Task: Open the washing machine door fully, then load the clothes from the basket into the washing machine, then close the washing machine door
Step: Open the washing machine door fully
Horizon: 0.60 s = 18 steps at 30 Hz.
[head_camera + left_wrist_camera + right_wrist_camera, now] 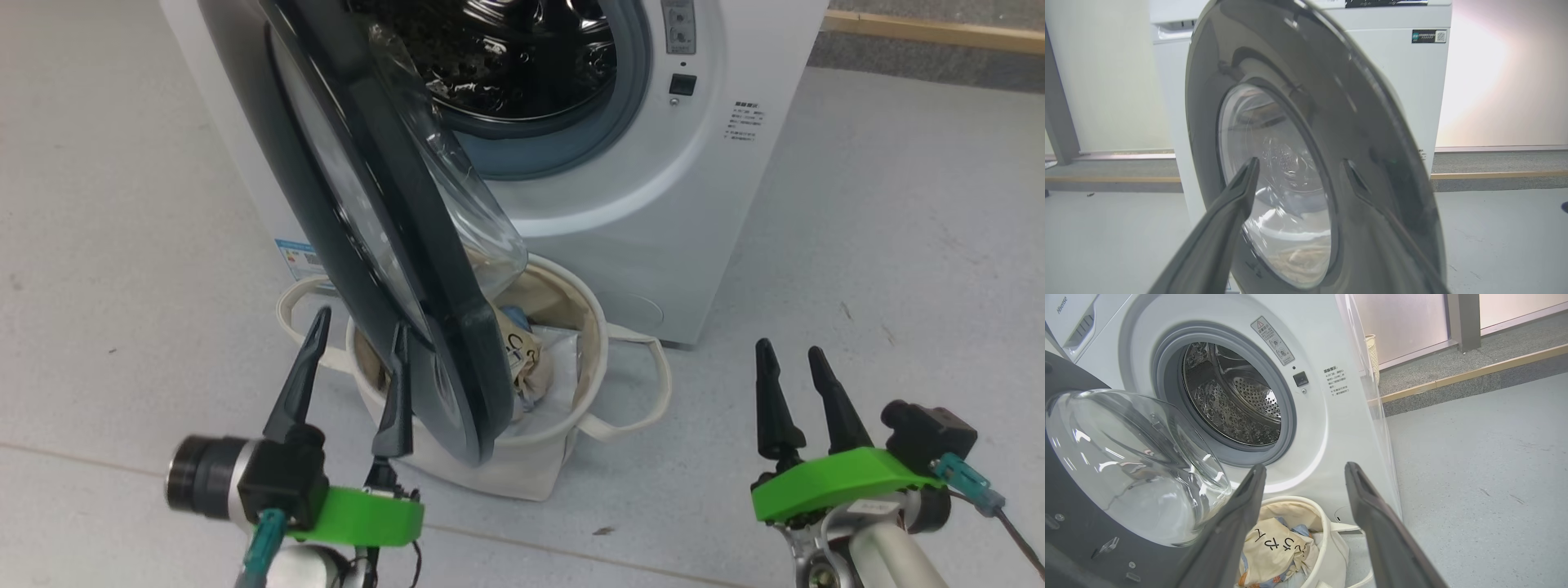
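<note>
The washing machine (653,204) stands at the top of the head view, its steel drum (1233,400) exposed. The washing machine door (392,163) hangs partly open, edge-on to me, with its glass bowl (1126,457) over the basket (596,327). The clothes (526,359) lie in the basket: cream fabric with black marks (1274,547) over blue cloth. My left gripper (357,335) is open just before the door's outer face (1331,102); whether it touches is unclear. My right gripper (790,351) is open and empty, right of the basket, pointing toward the drum and the basket (1319,514).
Bare grey floor (898,245) spreads to the right of the machine. A raised carpeted step with a wooden edge (931,33) runs behind. A pale woven bin (1372,355) and a grey post (1461,318) stand beyond the machine's side.
</note>
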Motion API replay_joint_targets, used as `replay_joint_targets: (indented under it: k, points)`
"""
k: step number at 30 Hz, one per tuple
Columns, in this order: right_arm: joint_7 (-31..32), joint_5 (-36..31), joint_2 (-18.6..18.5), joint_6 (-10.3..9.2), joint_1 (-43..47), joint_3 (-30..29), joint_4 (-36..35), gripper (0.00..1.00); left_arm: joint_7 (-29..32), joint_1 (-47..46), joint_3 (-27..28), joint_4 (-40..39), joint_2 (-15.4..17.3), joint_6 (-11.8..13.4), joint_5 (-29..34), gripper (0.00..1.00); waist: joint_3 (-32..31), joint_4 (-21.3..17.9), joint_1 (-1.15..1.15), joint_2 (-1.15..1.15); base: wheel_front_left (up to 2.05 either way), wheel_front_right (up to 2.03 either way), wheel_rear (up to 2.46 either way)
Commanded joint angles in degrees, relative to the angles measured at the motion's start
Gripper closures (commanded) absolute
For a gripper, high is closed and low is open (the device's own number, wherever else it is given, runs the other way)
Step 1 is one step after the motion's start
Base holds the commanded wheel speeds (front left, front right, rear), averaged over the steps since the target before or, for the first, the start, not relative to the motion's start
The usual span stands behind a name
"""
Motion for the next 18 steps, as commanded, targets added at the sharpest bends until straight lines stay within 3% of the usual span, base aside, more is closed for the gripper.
replay_joint_targets:
  k: [1, 6, 13, 14, 18]
  points:
    - [-0.71, -0.67, 0.6, 0.02, -0.79, 0.95, -1.55, 0.0, -0.34, -2.18, 0.85, -6.1, 0.77, 0.64, 2.47, 0.0, 0.51, 0.06, 0.0, 0.0, 0.0, 0.0, 0.0]
    - [-0.71, -1.4, 1.02, 0.02, -1.7, -1.47, -0.89, 0.0, -0.34, -2.88, -3.58, -15.65, 0.67, 0.17, 4.02, 0.0, 1.55, -0.16, 0.0, 0.0, 0.0, 0.0, 0.0]
    - [-0.71, -1.92, 1.3, 0.02, -3.2, -3.14, -0.23, 0.0, -0.34, -3.7, -9.94, -15.89, 0.47, -2.91, 2.78, 0.0, 2.71, -1.54, 0.0, 0.0, 0.0, 0.0, 0.0]
    - [-0.71, -1.5, 1.31, 0.02, -3.39, -3.31, -0.11, 0.0, -0.34, -3.87, -11.56, -14.31, 0.4, -3.83, 1.93, 1.0, 3.03, -1.93, 0.0, 0.0, 0.0, 0.0, 0.0]
    - [-0.71, -1.06, 1.32, 0.02, -3.58, -3.47, 0.3, 0.0, -0.34, -4.57, -13.6, -10.73, 0.31, -5.01, 0.59, 1.0, 3.25, -2.55, 0.0, 0.0, 0.0, 0.0, 0.0]
